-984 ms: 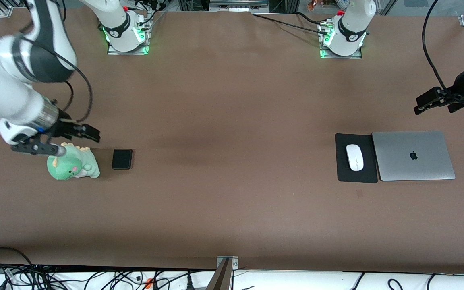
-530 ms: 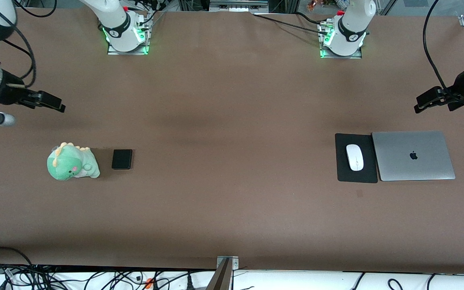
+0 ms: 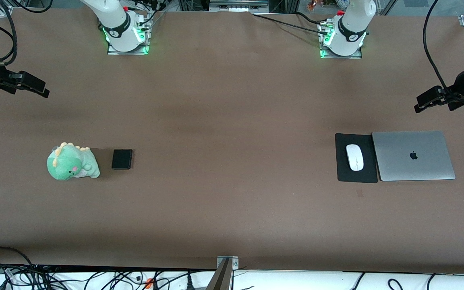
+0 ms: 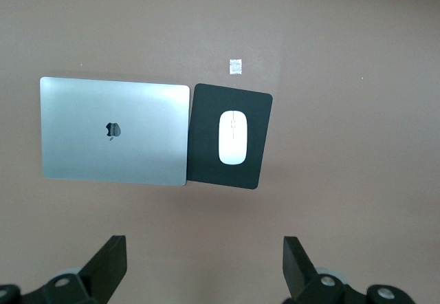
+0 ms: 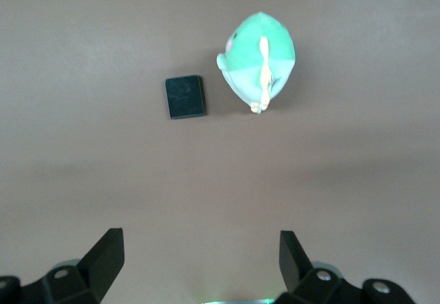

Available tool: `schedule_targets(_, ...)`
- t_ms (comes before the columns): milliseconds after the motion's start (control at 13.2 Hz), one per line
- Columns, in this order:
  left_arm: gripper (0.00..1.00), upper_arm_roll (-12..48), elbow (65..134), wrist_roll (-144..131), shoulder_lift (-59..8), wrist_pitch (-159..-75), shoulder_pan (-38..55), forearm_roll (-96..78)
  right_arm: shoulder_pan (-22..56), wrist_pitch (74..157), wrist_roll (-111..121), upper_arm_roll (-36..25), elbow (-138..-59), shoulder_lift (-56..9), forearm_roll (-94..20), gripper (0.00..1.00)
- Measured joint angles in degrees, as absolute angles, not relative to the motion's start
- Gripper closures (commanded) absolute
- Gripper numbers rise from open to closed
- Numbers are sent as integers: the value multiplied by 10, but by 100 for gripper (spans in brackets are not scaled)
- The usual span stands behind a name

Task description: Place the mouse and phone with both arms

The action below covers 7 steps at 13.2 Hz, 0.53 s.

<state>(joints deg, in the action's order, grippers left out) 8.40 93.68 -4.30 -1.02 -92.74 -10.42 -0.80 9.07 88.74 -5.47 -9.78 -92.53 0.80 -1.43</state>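
— white and glossy, is that the small oval computer mouse [image 3: 354,157]?
— yes, it lies on the flat black rectangular mouse pad [image 3: 342,169], toward the left arm's end of the brown tabletop [image 3: 232,121]. the pad sits just beside the closed silver laptop [image 3: 413,155], edges about touching.
— and the small matte black phone slab [image 3: 122,159]?
— flat on the tabletop toward the right arm's end, just beside the green plush dinosaur with the pale yellow spines [image 3: 72,162], a narrow gap between them.
— where is the left pincer [image 3: 431,100]?
— up in the air at the left arm's end of the tabletop, over bare brown surface near the laptop. in the left wrist view its two black fingers [image 4: 106,263] stand wide apart with nothing between them, and the mouse [image 4: 233,137], pad [image 4: 206,146] and laptop [image 4: 113,131] all show.
— the right pincer [image 3: 28,85]?
— in the air over the right arm's end of the tabletop, well apart from the phone. its fingers [image 5: 103,256] are spread wide too, empty; the right wrist view looks at the phone [image 5: 185,97] and the dinosaur [image 5: 260,56].
— so neither thing is held?
— neither; both rest on the tabletop.
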Motion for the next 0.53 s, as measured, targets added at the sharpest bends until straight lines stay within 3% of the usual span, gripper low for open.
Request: schedule_targets(530,0,84,937,-44,-10,-926,-104,-8,89,889,-55,-98,-880,-10,-14,0)
